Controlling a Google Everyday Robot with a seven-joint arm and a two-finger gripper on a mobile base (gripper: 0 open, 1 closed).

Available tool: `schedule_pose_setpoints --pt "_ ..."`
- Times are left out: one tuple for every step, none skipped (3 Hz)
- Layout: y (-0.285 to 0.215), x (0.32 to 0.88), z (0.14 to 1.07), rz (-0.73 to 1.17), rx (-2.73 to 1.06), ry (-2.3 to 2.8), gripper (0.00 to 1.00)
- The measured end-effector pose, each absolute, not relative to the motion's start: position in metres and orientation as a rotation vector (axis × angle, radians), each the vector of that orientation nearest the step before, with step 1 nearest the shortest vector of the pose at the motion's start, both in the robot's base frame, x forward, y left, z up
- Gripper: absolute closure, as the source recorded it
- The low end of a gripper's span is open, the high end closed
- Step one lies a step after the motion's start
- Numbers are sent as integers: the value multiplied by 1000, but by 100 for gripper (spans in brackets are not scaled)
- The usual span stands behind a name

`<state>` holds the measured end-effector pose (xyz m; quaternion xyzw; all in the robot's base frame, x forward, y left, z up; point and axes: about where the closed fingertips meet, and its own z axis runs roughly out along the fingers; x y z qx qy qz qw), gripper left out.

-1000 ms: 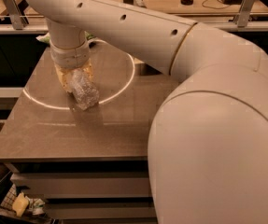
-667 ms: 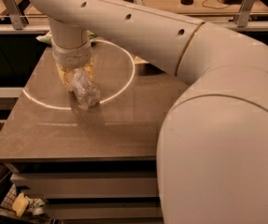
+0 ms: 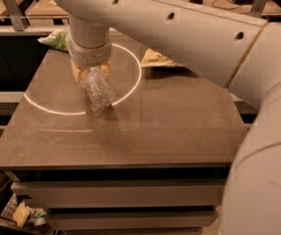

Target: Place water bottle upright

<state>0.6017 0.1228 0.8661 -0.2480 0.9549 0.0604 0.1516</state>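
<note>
A green bag (image 3: 57, 38) is being seen at the far left, outside the ring of light (image 3: 52, 110) that is being reflected on the table (image 3: 169, 126). It lies just beyond the ring's far-left arc.

Inside the ring, near its left half, the tool (image 3: 90, 71) is being hung downward from the arm (image 3: 179, 28). Its yellowish fingers (image 3: 79, 71) are being pressed around the upper part of the water bottle (image 3: 100, 89), so the tool is judged to be pinching it. The bottle is being carried tilted, not upright. Its base is being pointed down and to the right, toward the ring's near arc. Whether the base is touching the table cannot be told. The cap end is being hidden by the tool.

The bottle is being judged light and probably empty, with thin, crinkled walls that are being expected to give under pressure. A hard squeeze at mid-body is being judged risky, since it could buckle the wall and let the smooth plastic slip. The stiffer shoulder near the neck is being judged the better hold. The narrow base and low weight are being taken as a tipping risk on the glossy top, so a level set-down is being called for before release.

To the right, just outside the ring's far-right arc, a pale packet (image 3: 155, 58) is being seen at the table's far edge.
</note>
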Motion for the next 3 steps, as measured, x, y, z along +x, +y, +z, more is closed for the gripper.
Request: schedule_pose_setpoints --pt "103 599 885 216 -675 2643 100" --pt "79 598 909 262 -634 2511 100" --pt "59 602 937 317 -606 2351 100"
